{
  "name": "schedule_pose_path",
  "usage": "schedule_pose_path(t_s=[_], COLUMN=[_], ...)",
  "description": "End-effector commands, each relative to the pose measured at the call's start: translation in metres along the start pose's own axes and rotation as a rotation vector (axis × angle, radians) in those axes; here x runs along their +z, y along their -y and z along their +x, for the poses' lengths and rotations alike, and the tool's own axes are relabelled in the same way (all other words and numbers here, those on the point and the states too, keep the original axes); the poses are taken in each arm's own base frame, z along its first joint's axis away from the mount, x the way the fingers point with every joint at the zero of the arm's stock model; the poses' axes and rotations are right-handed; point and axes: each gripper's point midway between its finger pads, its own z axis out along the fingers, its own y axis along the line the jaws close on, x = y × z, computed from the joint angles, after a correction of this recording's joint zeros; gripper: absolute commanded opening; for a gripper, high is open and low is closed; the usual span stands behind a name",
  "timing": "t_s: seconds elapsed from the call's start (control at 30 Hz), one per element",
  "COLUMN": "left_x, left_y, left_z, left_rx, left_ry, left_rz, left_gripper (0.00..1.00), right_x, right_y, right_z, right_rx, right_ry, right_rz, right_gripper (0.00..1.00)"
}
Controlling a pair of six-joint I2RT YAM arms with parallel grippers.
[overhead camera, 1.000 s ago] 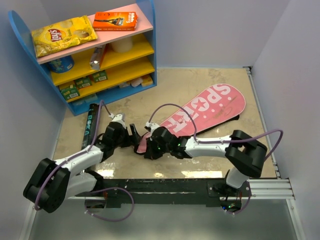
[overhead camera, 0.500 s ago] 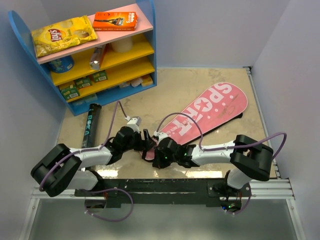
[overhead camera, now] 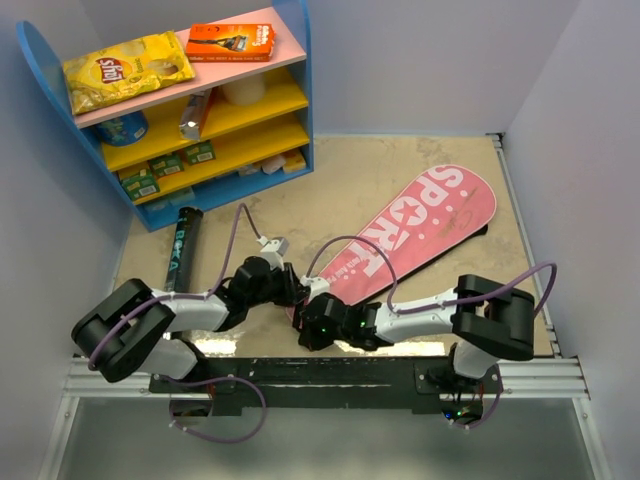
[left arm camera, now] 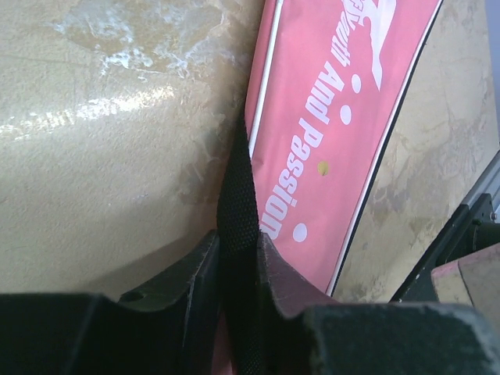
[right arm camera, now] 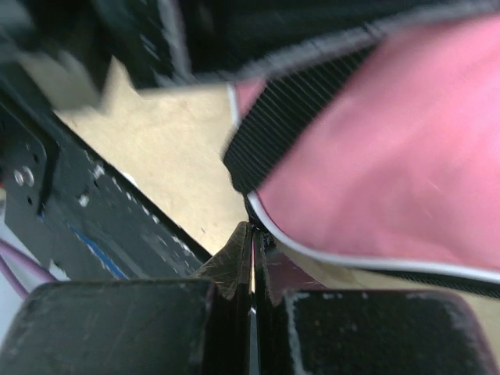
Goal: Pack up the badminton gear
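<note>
The pink "SPORT" racket cover [overhead camera: 420,225] lies slantwise on the table, narrow end toward the arms. My left gripper [overhead camera: 296,292] is at that narrow end. In the left wrist view the left gripper [left arm camera: 238,250] is shut on the cover's black webbing strap [left arm camera: 237,195], beside the pink cover [left arm camera: 336,141]. My right gripper [overhead camera: 310,322] sits just nearer, against the same end. In the right wrist view the right gripper [right arm camera: 252,232] is pressed shut at the white-piped rim of the cover [right arm camera: 375,172], pinching the zip pull. The long black tube [overhead camera: 180,245] lies at the left.
A blue shelf unit [overhead camera: 290,60] stands at the back left, with a yellow chip bag [overhead camera: 125,70] and an orange box [overhead camera: 230,42] on top. Grey walls close in both sides. The black base rail [overhead camera: 330,372] runs along the near edge.
My left gripper moved right to the cover's narrow end and closed on the black strap. My right gripper, still shut, shifted toward the near edge with the cover's end.
</note>
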Motion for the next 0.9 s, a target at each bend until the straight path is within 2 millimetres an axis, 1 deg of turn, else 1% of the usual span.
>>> schedule_pose_path(t_s=[0.0, 0.03, 0.1, 0.23, 0.27, 0.33, 0.43, 0.5, 0.57, 0.6, 0.67, 0.7, 0.73, 0.77, 0.8, 0.83, 0.87], left_x=[-0.002, -0.002, -0.002, -0.003, -0.004, -0.005, -0.005, -0.005, -0.004, -0.004, -0.003, -0.002, -0.002, 0.001, 0.002, 0.003, 0.007], left_y=[-0.024, -0.023, -0.023, -0.025, -0.025, -0.027, -0.027, -0.026, -0.025, -0.024, -0.022, -0.022, -0.023, -0.020, -0.018, -0.021, -0.019], left_z=[0.034, 0.034, 0.037, 0.040, 0.042, 0.042, 0.043, 0.040, 0.037, 0.035, 0.030, 0.028, 0.026, 0.019, 0.017, 0.016, 0.007], left_rx=[-0.005, -0.005, -0.009, -0.013, -0.014, -0.018, -0.016, -0.014, -0.008, -0.005, -0.001, 0.004, 0.005, 0.009, 0.016, 0.018, 0.023], left_ry=[-0.099, -0.098, -0.100, -0.101, -0.103, -0.101, -0.102, -0.094, -0.090, -0.087, -0.078, -0.075, -0.075, -0.060, -0.058, -0.065, -0.049], left_rz=[-0.083, -0.080, -0.080, -0.078, -0.078, -0.080, -0.082, -0.082, -0.091, -0.090, -0.096, -0.099, -0.109, -0.108, -0.110, -0.127, -0.136], left_gripper=[0.23, 0.22, 0.22, 0.21, 0.21, 0.21, 0.21, 0.20, 0.20, 0.20, 0.20, 0.20, 0.20, 0.20, 0.20, 0.20, 0.20], right_x=[0.007, 0.011, 0.014, 0.023, 0.024, 0.024, 0.020, 0.014, 0.009, 0.002, -0.007, -0.018, -0.025, -0.030, -0.035, -0.047, -0.051], right_y=[-0.042, -0.044, -0.052, -0.048, -0.047, -0.044, -0.044, -0.044, -0.032, -0.029, -0.009, -0.004, -0.001, 0.003, 0.011, 0.014, 0.018], right_z=[-0.015, -0.012, -0.021, -0.029, -0.036, -0.038, -0.045, -0.048, -0.041, -0.043, -0.031, -0.030, -0.030, -0.026, -0.022, -0.023, -0.023], right_rx=[0.029, 0.034, 0.055, 0.088, 0.095, 0.101, 0.102, 0.096, 0.081, 0.079, 0.063, 0.059, 0.054, 0.048, 0.041, 0.040, 0.039], right_ry=[0.056, 0.053, 0.082, 0.128, 0.156, 0.172, 0.197, 0.200, 0.174, 0.177, 0.145, 0.138, 0.138, 0.129, 0.118, 0.118, 0.120], right_rz=[-0.065, -0.060, -0.057, -0.011, 0.006, 0.027, 0.036, 0.045, 0.099, 0.109, 0.167, 0.180, 0.190, 0.194, 0.211, 0.220, 0.234], right_gripper=[0.00, 0.00, 0.00, 0.00, 0.00, 0.00, 0.00, 0.19, 0.34, 0.42, 0.49, 0.55, 0.56, 0.57, 0.59, 0.61, 0.63])
